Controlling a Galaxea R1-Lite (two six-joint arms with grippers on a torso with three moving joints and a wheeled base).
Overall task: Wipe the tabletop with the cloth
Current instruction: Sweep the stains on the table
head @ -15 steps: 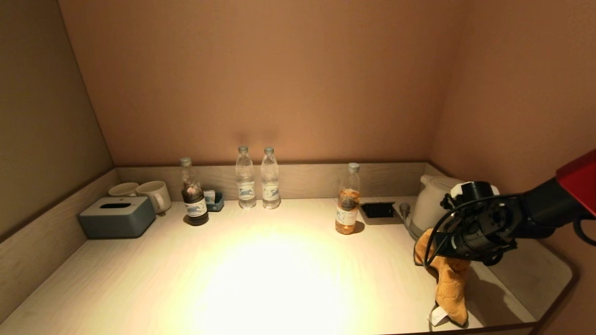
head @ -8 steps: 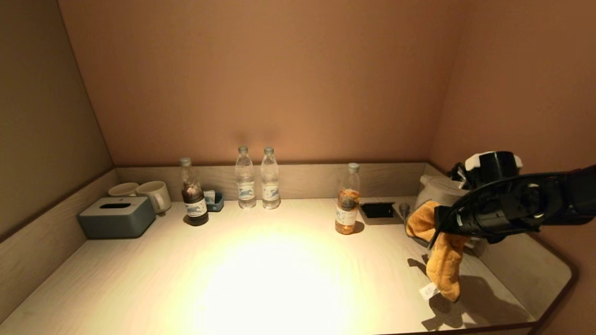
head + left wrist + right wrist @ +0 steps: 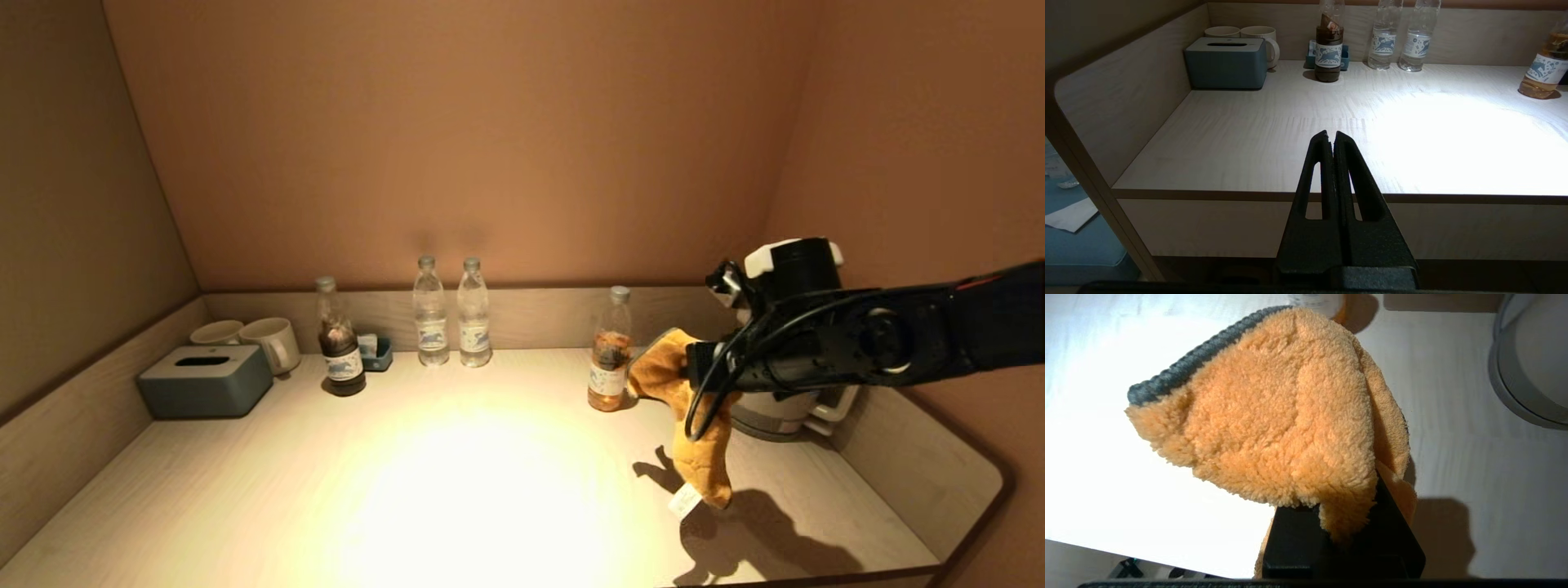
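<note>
My right gripper is shut on a fluffy orange cloth with a grey hem and a white tag. It holds the cloth in the air above the right part of the pale wooden tabletop, in front of the kettle. The cloth hangs down without touching the top. In the right wrist view the cloth drapes over my gripper and hides the fingertips. My left gripper is shut and empty, parked in front of the table's front edge; it does not show in the head view.
Along the back stand a grey tissue box, two mugs, a dark bottle, two clear water bottles, an amber bottle close to the cloth, and a white kettle. Low walls bound three sides.
My right arm has lifted the cloth off the tabletop and carried it to the left, from the front right corner to in front of the kettle.
</note>
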